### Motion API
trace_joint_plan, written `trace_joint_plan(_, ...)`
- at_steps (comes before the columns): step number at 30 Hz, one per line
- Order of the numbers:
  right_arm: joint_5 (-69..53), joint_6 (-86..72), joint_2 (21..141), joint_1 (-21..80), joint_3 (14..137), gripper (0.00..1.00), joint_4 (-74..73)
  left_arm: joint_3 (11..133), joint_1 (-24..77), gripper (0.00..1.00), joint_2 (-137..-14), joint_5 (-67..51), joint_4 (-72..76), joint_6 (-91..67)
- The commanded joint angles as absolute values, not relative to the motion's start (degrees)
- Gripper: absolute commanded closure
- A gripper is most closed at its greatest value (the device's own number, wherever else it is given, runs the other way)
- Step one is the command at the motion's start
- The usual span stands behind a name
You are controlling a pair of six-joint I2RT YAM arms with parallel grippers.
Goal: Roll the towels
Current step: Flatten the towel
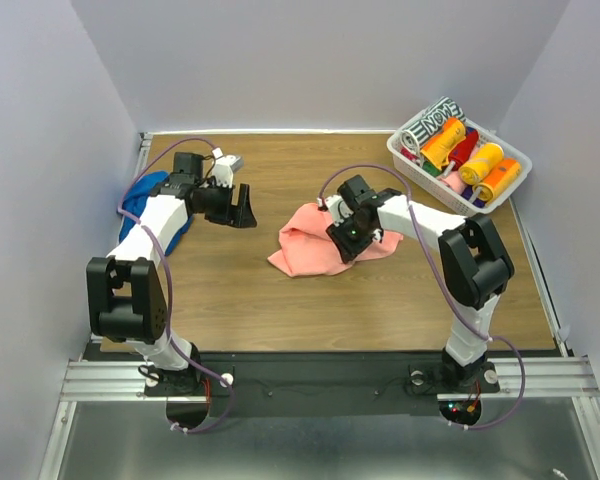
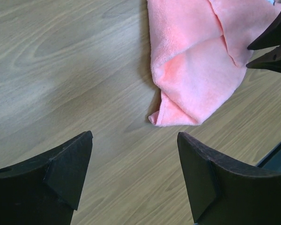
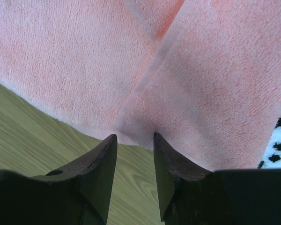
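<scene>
Evidently the pink towel (image 1: 305, 250) is soft, limp, light; pinch its hem. Your left gripper (image 2: 134, 135) gapes empty; right gripper (image 3: 134, 136) narrow, grip unclear.

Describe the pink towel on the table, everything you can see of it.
The pink towel is salmon with a black-and-white spotted patch, of soft fuzzy cloth. It lies crumpled and loosely folded, not rolled, near the middle of the wooden table. Stitched hems show, and a raised fold runs to its edge. The right end effector sits at that edge, fingertips either side of the fold; whether they pinch it is unclear.
</scene>
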State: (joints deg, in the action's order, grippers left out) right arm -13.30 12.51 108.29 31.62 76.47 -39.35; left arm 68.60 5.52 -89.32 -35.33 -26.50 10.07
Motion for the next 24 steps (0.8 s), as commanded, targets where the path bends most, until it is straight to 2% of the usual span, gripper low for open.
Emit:
trace_joint_plan(1,-13.27,10.20,108.81,32.52,79.80,0.57,-36.65,67.06,5.45,0.16,-88.24,-35.07,-24.43,10.90)
trace_joint_plan(8,-12.57,9.93,110.56,33.40,80.68,0.55,-36.65,63.46,6.06,0.16,-91.22,-37.87,-24.52,12.39)
trace_joint_plan(12,-12.74,9.67,112.67,33.66,79.55,0.56,-36.21,61.18,8.34,0.21,-93.69,-38.41,-24.70,13.53)
trace_joint_plan(15,-12.66,9.41,112.68,33.66,79.19,0.62,-36.12,61.78,10.54,0.28,-96.23,-38.50,-25.13,14.41)
trace_joint_plan(16,-12.31,9.23,112.15,33.58,79.28,0.68,-36.12,62.57,12.11,0.30,-97.46,-38.50,-25.22,14.76)
trace_joint_plan(19,-12.04,9.32,110.92,33.66,79.37,0.73,-36.21,64.24,14.41,0.33,-99.22,-38.23,-24.26,14.68)
trace_joint_plan(21,-11.87,9.32,109.87,33.66,79.37,0.82,-36.30,64.95,16.60,0.36,-100.98,-37.71,-23.21,14.76)
trace_joint_plan(22,-11.78,9.32,109.43,33.66,79.19,0.89,-36.30,65.65,17.74,0.37,-102.20,-37.01,-22.86,14.42)
trace_joint_plan(24,-11.34,9.14,108.81,33.66,79.01,0.99,-36.39,66.09,18.54,0.44,-103.35,-37.00,-21.71,14.15)
